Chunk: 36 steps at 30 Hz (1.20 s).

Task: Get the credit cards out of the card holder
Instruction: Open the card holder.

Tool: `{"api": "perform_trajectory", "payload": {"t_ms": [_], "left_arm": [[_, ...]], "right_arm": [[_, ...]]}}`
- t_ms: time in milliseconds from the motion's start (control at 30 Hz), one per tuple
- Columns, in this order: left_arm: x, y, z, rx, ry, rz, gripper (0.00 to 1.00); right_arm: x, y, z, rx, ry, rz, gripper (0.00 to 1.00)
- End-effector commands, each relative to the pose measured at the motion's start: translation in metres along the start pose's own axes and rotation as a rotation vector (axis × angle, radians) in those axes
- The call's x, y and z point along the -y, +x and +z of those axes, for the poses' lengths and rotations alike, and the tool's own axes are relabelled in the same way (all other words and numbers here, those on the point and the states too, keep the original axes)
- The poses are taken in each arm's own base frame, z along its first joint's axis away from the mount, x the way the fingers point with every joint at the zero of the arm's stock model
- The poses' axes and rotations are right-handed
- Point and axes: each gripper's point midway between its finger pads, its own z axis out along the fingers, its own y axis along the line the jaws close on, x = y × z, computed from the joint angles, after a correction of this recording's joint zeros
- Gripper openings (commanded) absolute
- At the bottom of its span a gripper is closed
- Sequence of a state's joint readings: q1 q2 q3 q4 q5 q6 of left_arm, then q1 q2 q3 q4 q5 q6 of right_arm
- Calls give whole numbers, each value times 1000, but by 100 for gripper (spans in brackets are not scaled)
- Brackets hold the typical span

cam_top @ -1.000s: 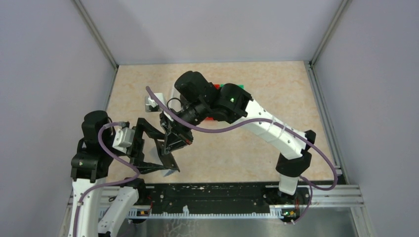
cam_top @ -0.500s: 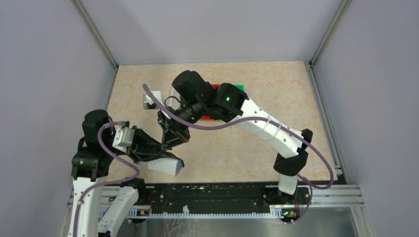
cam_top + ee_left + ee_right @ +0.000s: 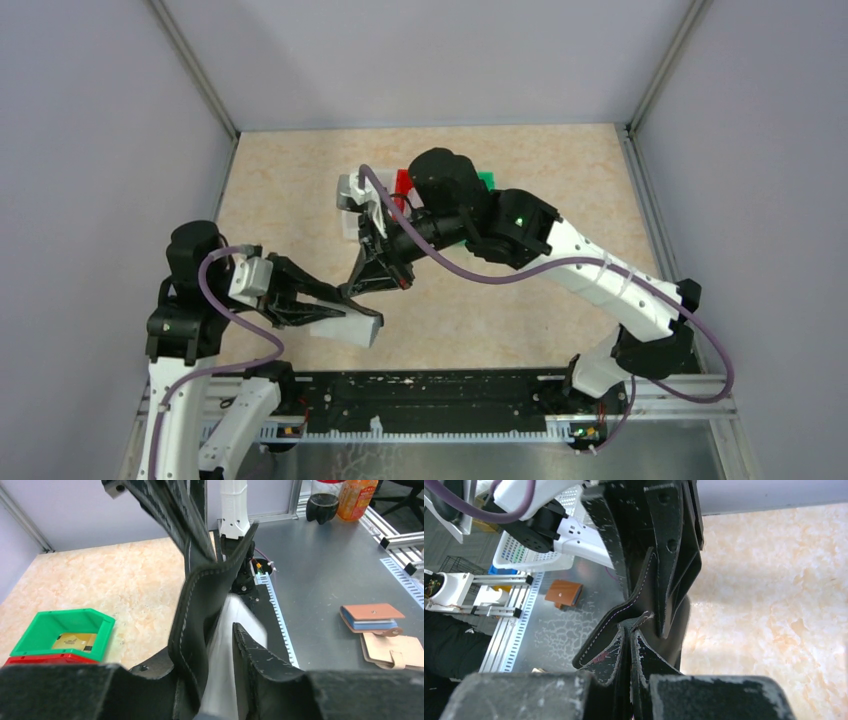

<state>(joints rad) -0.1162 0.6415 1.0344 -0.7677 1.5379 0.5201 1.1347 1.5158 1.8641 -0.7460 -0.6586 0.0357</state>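
The black card holder hangs in the air between the two arms, folded open. My right gripper is shut on one of its stitched leather flaps. My left gripper is closing on a silvery grey credit card, which stands right against the holder's leather. From above, that card sticks out under the left gripper, just below the right gripper. A gold credit card lies in the green bin. A black card does not show.
A red bin and the green bin stand at the back of the table behind the right arm. Off the table, tan and brown wallets and bottles rest on a grey bench.
My left gripper is closing from wide open onto the silvery card. The right arm has shifted a little with the card holder, and more of the card now shows.
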Motion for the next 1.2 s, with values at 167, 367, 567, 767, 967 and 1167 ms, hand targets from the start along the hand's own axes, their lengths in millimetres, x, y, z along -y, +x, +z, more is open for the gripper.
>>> {"api": "perform_trajectory", "payload": {"t_ms": [167,367,567,767,967,1167], "left_arm": [[18,-18,1,63,121,0,11],[12,-16,1,44,92,-22,0],[-27,-16,0,10,-92,-201,0],[-50,-30,1,86,-199,-347,0],[-55,-37,2,109,-207,-408,0],[-43,-41,3,93,-151,-411,0]], "right_arm": [[-14,-62,-22,206,10,-128,0],[10,-69,-34,254,178,-111,76],[38,-68,-72,381,420,-80,98],[24,-41,-83,455,387,-85,99],[21,-26,-66,451,305,-83,96],[34,-23,-42,413,279,-66,89]]}}
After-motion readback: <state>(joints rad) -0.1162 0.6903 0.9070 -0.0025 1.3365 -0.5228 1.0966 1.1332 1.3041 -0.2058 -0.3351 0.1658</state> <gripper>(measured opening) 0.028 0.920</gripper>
